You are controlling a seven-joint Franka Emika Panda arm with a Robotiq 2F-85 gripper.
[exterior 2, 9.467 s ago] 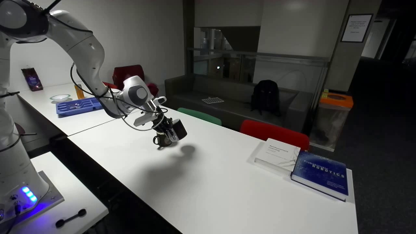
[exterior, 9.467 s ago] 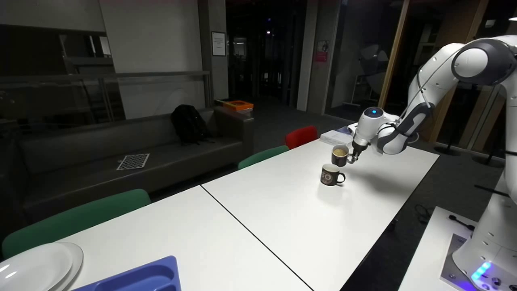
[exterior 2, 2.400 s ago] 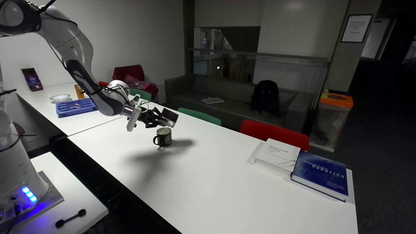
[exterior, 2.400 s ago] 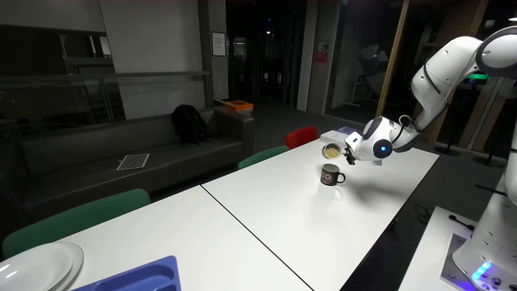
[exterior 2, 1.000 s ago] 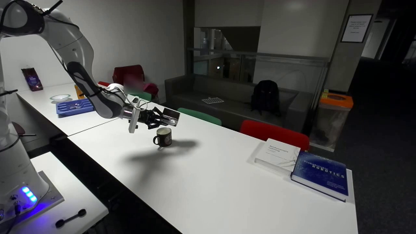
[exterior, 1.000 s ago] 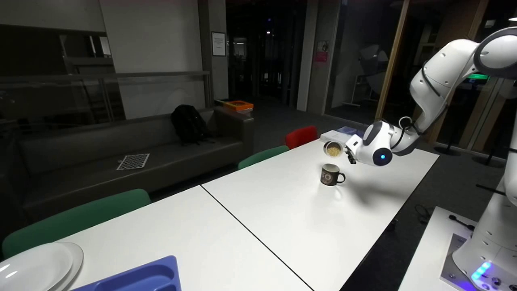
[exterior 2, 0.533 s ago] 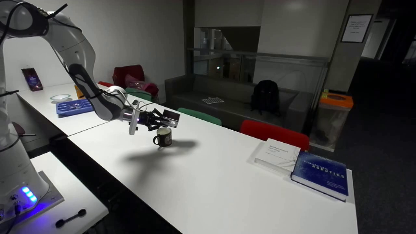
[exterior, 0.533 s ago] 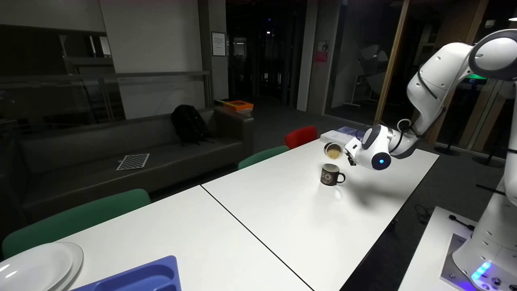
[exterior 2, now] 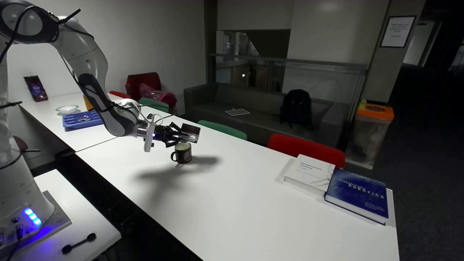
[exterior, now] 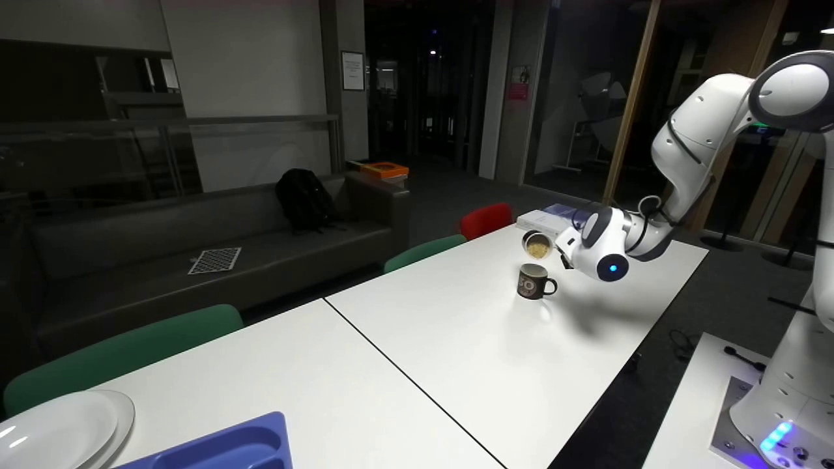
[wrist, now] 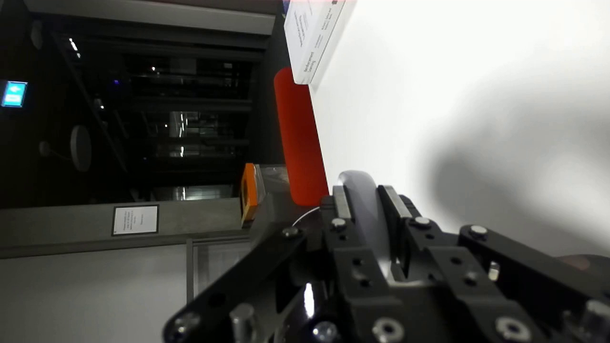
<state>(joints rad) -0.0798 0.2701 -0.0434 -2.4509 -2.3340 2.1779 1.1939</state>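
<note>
Surface (exterior: 417,319): white, long. Your pincer (wrist: 363,195): narrow, holding a dark cup (exterior 2: 190,129). Mug (exterior 2: 183,155): upright on the surface. Cup: tipped, aloft, above and slightly right of that mug in an exterior view; you can expect it rigid, smooth, perhaps breakable, lightish. Handle (wrist: 362,184): pale, gripped; your surest hold. Grains (exterior: 537,250): inside the cup.

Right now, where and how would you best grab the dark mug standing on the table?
Probably pinch its handle, approaching from the side of the robot base: the standing mug is upright and its loop sticks out that way. The gripper must first be free; it holds the tilted mug.
</note>
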